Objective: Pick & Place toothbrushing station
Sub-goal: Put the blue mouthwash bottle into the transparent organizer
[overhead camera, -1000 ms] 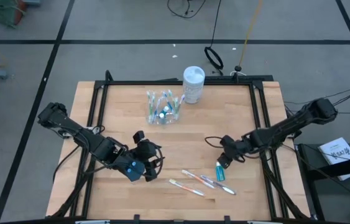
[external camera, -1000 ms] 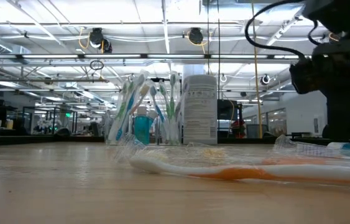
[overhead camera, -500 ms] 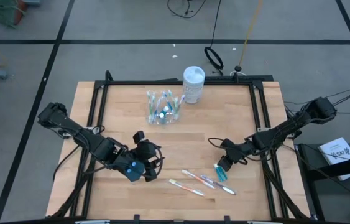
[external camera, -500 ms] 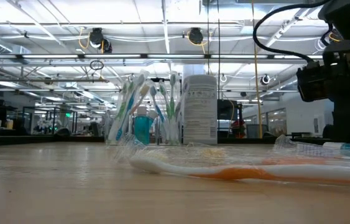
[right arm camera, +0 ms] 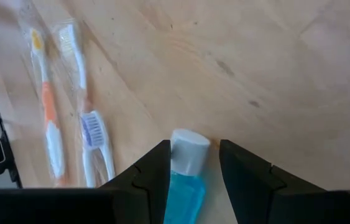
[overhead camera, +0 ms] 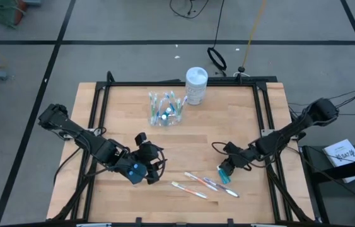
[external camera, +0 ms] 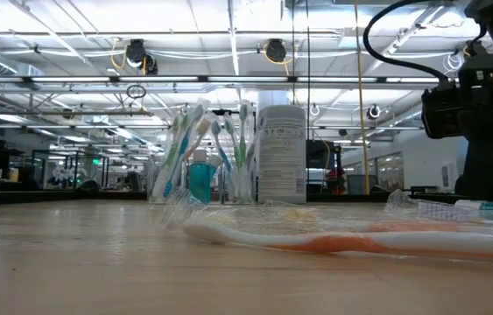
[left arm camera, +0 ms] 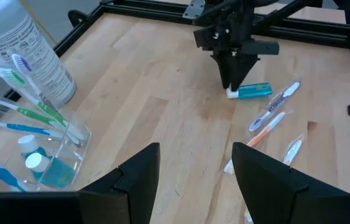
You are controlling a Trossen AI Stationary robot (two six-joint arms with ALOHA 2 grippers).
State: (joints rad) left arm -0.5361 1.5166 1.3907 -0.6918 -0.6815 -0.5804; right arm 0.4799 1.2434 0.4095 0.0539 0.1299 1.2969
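The clear cup (overhead camera: pixel 164 115) stands at the far middle of the table and holds several toothbrushes and small tubes. A teal toothpaste tube (overhead camera: pixel 225 176) with a white cap lies flat near the front right. Three wrapped toothbrushes (overhead camera: pixel 203 184) lie beside it. My right gripper (right arm camera: pixel 193 163) is low over the tube, open, slanting down, with one finger on each side of the cap (right arm camera: pixel 189 148). My left gripper (left arm camera: pixel 196 180) hangs open above the table's front left (overhead camera: pixel 155 170) and holds nothing. My right gripper stands astride the tube's cap end (right arm camera: pixel 189 148), coming from above at a slant. One finger (right arm camera: pixel 156 168) is right against the cap's side, and I cannot tell whether it touches. A gap shows at the other finger. The tube lies flat on the table.
A tall white canister (overhead camera: pixel 196 85) stands just right of the cup at the far edge. A black frame (overhead camera: pixel 262 113) runs around the wooden table. In the low view a wrapped orange toothbrush (external camera: pixel 342 241) lies close to the camera.
My right gripper has sunk toward the table's near edge, tipped more steeply, and come down over the tube's cap end. The tube has turned a little, and the toothbrushes have stayed where they were.
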